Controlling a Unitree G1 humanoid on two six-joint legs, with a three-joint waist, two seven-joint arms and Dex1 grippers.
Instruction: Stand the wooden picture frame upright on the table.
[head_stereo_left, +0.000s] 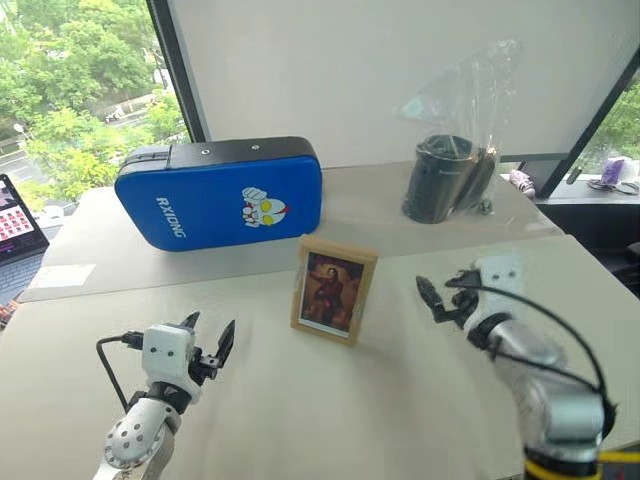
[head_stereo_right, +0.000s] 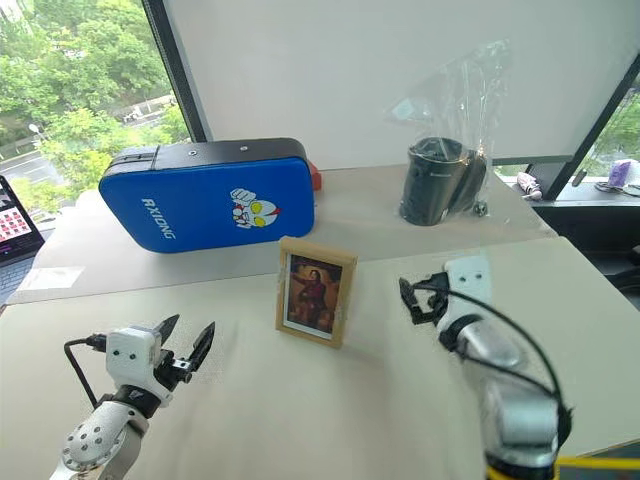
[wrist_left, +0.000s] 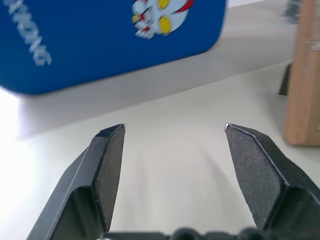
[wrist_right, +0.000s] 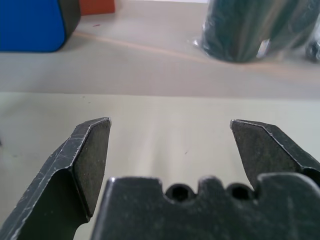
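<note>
- As viewed left to right: left claw (head_stereo_left: 212, 335) partly open, empty, low over table (head_stereo_left: 400, 400), apart from frame.
- Wooden picture frame (head_stereo_left: 333, 288) upright mid-table, portrait facing forward, in front of blue case (head_stereo_left: 220, 192).
- Right claw (head_stereo_left: 433, 298) spread wide, empty, clear of frame.
- Judged: standing step complete; next calls for keeping both arms clear.

Blue padded case (head_stereo_left: 220, 193) with cartoon emblem lies far left on the desk. Black cylindrical container (head_stereo_left: 440, 178) in a clear plastic bag (head_stereo_left: 470, 90) stands far right. Laptop (head_stereo_left: 15, 218) at left edge.
</note>
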